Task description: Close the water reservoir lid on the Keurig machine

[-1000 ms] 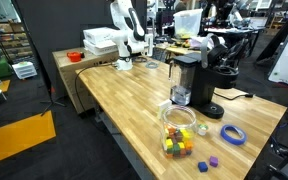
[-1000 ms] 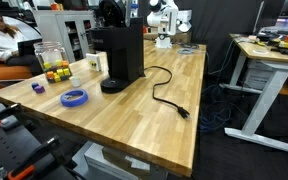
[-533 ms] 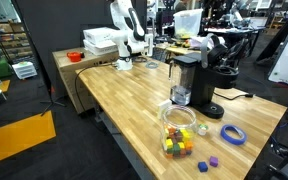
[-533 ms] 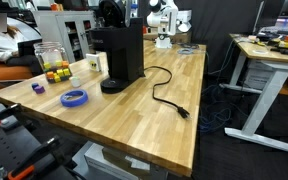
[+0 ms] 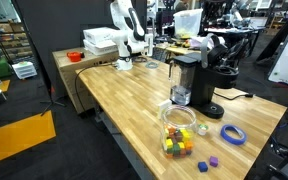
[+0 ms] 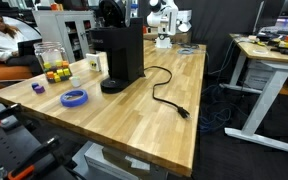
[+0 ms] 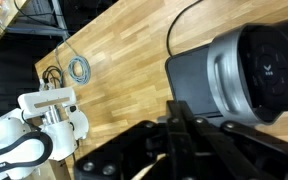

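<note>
Wrist view is showing a white second arm sitting at the left edge of the wooden surface, with a coil of cable lying close by. Right of these, the hand is hanging over the Keurig machine, its fingers looking pressed together with nothing between them. The water reservoir lid is lying dark and flat just left of the rounded grey head, its long axis running alongside that head and its top face pointing up; whether it is fully seated I cannot tell. In an exterior view, a jar of coloured blocks is standing near. The upright smoky tank is rising on the machine's left side. A blue tape ring is lying to the right.
</note>
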Controlling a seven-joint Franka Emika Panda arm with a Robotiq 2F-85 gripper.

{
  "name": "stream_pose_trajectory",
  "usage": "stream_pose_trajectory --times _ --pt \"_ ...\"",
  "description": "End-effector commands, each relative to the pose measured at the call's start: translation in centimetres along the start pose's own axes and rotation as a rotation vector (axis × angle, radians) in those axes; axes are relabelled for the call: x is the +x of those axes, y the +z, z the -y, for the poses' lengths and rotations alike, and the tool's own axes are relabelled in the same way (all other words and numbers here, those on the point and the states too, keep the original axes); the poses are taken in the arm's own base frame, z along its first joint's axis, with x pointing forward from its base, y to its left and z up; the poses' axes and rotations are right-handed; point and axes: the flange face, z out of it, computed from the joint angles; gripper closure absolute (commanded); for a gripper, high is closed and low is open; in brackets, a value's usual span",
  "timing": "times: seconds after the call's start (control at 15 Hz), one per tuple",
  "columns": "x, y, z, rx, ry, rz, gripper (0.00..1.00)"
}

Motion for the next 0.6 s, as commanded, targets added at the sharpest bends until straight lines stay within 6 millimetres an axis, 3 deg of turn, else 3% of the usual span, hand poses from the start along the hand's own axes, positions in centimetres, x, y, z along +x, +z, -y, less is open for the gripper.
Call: stream_pose_trajectory --times 0.0,0.53 --pt "-0.3 0.6 -0.4 -0.020 -0.007 0.004 1.00" --pt "-0.6 1.6 0.3 0.010 -0.007 0.009 1.00"
